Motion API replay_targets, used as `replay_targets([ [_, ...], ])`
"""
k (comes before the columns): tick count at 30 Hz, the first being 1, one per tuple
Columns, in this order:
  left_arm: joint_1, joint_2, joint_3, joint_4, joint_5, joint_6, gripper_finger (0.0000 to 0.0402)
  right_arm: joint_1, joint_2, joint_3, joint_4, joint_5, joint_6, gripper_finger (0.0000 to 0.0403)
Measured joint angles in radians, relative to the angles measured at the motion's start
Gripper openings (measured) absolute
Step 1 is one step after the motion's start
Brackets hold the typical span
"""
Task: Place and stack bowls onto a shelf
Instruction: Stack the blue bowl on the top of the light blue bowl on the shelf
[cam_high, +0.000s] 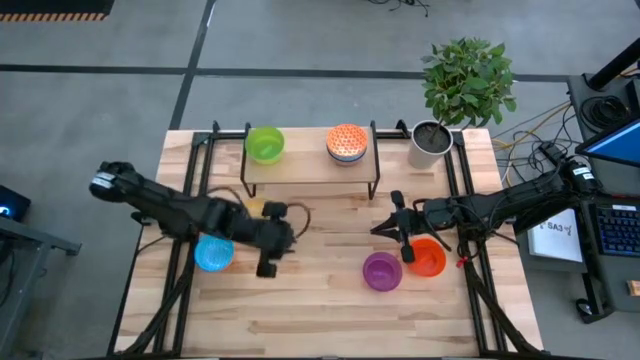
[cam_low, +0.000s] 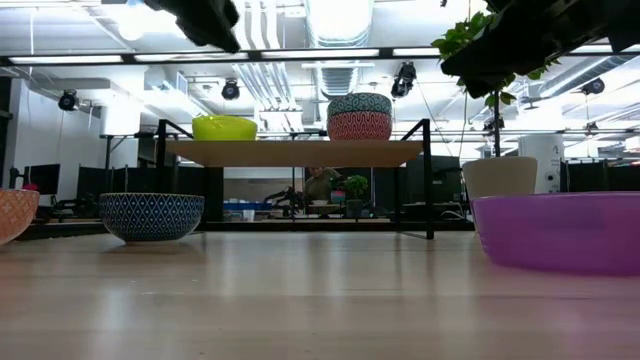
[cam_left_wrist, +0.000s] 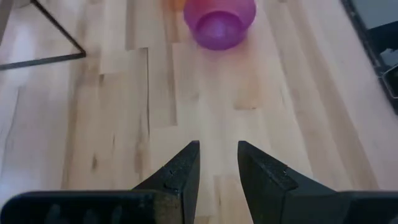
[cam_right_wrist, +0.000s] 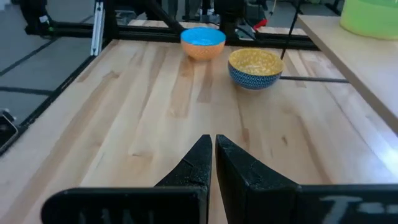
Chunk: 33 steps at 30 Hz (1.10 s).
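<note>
Bowls: green (cam_high: 265, 144), patterned stack (cam_high: 346, 142) on shelf (cam_high: 300, 170) (no legible labels).

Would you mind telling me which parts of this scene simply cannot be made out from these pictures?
- Blue-and-white patterned bowl: in the high view the left arm covers all but a yellow sliver of it.
- Stack of patterned bowls on the wooden shelf: the top bowl hides those beneath; the low view shows two.
- Orange-red bowl: partly under the right gripper.
- Purple bowl: cut off by the low view's edge.

Bright ceiling striplights, soft shadows, blurred purple bowl (cam_low: 560, 232) foreground
</note>
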Motion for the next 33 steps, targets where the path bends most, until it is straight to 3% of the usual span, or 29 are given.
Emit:
replay_targets([
  [5,-0.057,-0.018,-0.079,0.004,-0.148,-0.117,0.0091,0.000,0.000,0.005,0.021,0.000,0.097,0.0012],
  [8,-0.073,-0.046,-0.126,0.031,-0.217,-0.113,0.0091,0.010,0.000,0.019,0.022,0.001,0.141,0.0012],
  [15,-0.089,-0.247,-0.350,0.446,-0.288,0.154,0.0091,0.032,0.014,0.095,-0.041,0.001,0.172,0.0012],
  [19,-0.089,-0.393,-0.492,0.615,-0.408,0.167,0.0091,0.036,0.074,0.168,-0.120,0.000,0.181,0.0012],
  [23,-0.088,-0.509,-0.591,0.728,-0.448,0.139,0.0091,0.036,0.157,0.259,-0.311,-0.002,0.191,0.0012],
  [28,-0.089,-0.585,-0.639,0.703,-0.444,0.017,0.0091,0.035,0.253,0.370,-0.524,-0.002,0.216,0.0012],
  [33,-0.089,-0.579,-0.649,0.533,-0.365,-0.207,0.0091,0.036,0.317,0.433,-0.615,-0.002,0.209,0.0012],
])
